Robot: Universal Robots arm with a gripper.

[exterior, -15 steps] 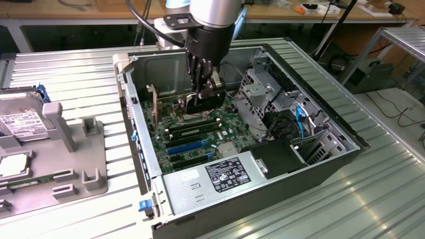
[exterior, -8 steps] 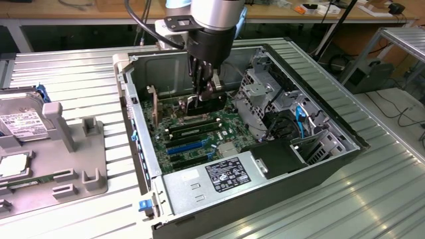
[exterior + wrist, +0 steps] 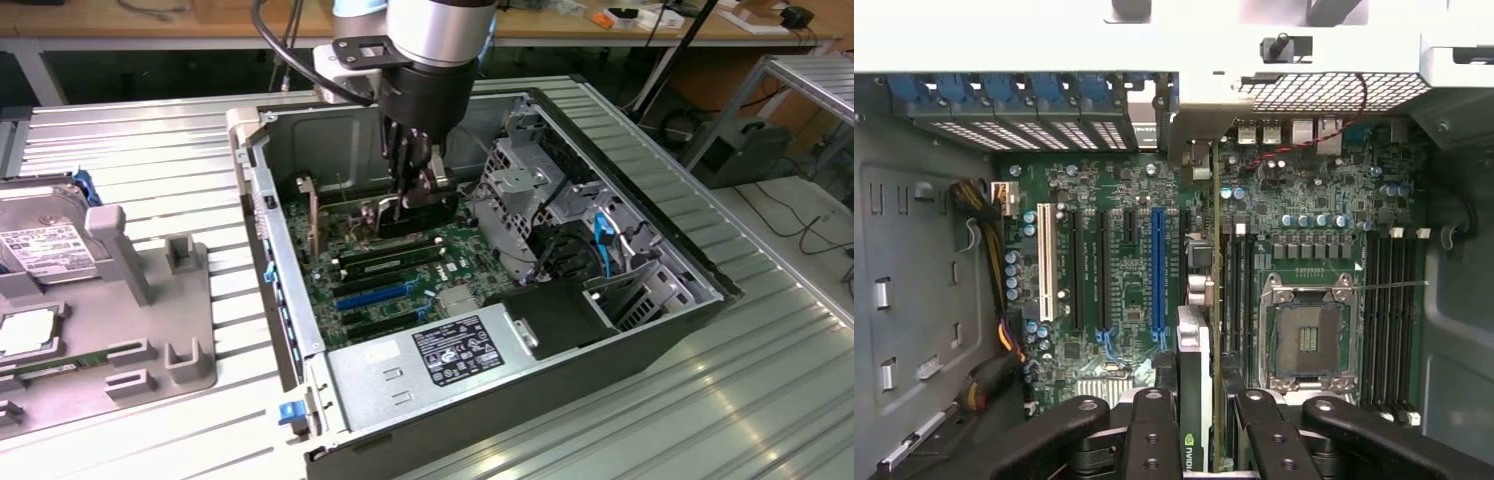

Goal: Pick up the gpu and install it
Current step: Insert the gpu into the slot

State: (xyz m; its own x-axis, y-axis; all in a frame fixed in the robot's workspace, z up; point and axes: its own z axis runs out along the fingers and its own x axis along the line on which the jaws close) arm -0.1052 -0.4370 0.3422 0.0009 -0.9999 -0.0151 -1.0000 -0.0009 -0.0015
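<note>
GPU card (image 3: pixel 1194 400) stands on edge inside the open computer case (image 3: pixel 627 215), pinched between the fingers (image 3: pixel 1154 430) of the gripper (image 3: pixel 414 195) above the motherboard (image 3: pixel 1124 270). In the wrist view it hangs over the board just beside the long blue slot (image 3: pixel 1157 270), with the empty CPU socket (image 3: pixel 1304 340) on its other side. On the surface at the exterior view's left, a grey tray (image 3: pixel 160 360) carries a hard drive (image 3: pixel 40 250).

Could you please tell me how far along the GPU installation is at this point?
Picked up: the GPU is gripped edge-on in the gripper, jaws closed on it, lowered inside the open computer case above the motherboard. Left: it is not yet seated in a slot.
</note>
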